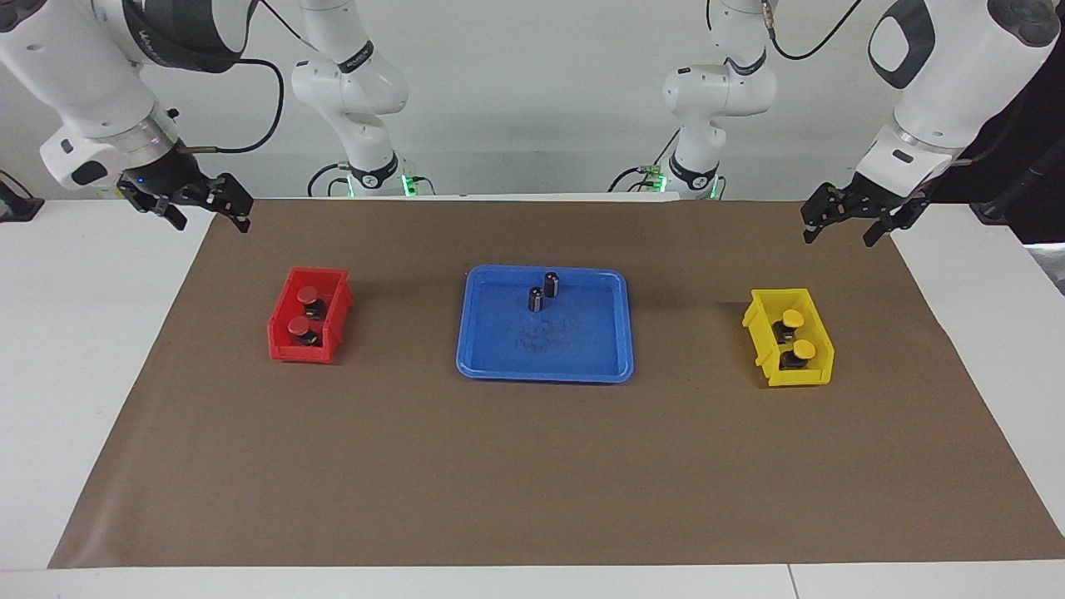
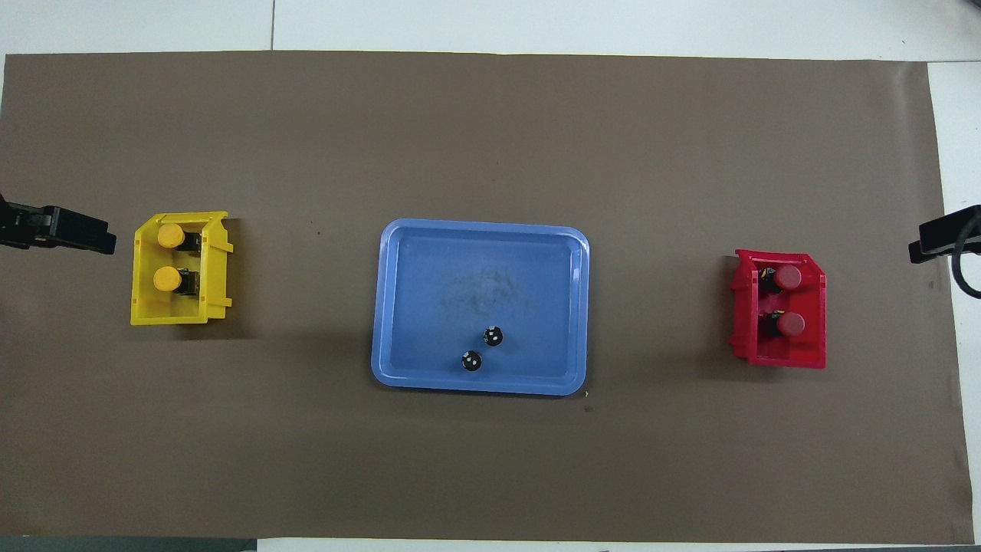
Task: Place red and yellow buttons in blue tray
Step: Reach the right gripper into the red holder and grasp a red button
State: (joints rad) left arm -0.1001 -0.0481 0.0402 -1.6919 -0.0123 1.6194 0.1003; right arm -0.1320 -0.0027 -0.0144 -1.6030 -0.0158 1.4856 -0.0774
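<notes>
Two red buttons [image 1: 309, 295] [image 1: 299, 327] sit in the small red bin [image 1: 283, 345] toward the right arm's end; they also show in the overhead view [image 2: 788, 277] [image 2: 791, 324]. Two yellow buttons [image 1: 793, 319] [image 1: 804, 348] sit in the small yellow bin [image 1: 761, 333] toward the left arm's end, also seen from overhead [image 2: 170, 234] [image 2: 166, 278]. The blue tray [image 1: 582, 345] [image 2: 429, 307] lies mid-table between the bins. My right gripper [image 1: 210, 223] [image 2: 939, 239] hangs open and empty over the mat's edge by the red bin. My left gripper [image 1: 839, 238] [image 2: 77, 230] hangs open and empty by the yellow bin.
Two dark capless cylinders [image 1: 552, 283] [image 1: 536, 299] stand upright in the tray, in the part nearer the robots; they also show from overhead [image 2: 493, 335] [image 2: 472, 360]. A brown mat [image 1: 532, 482] covers the white table.
</notes>
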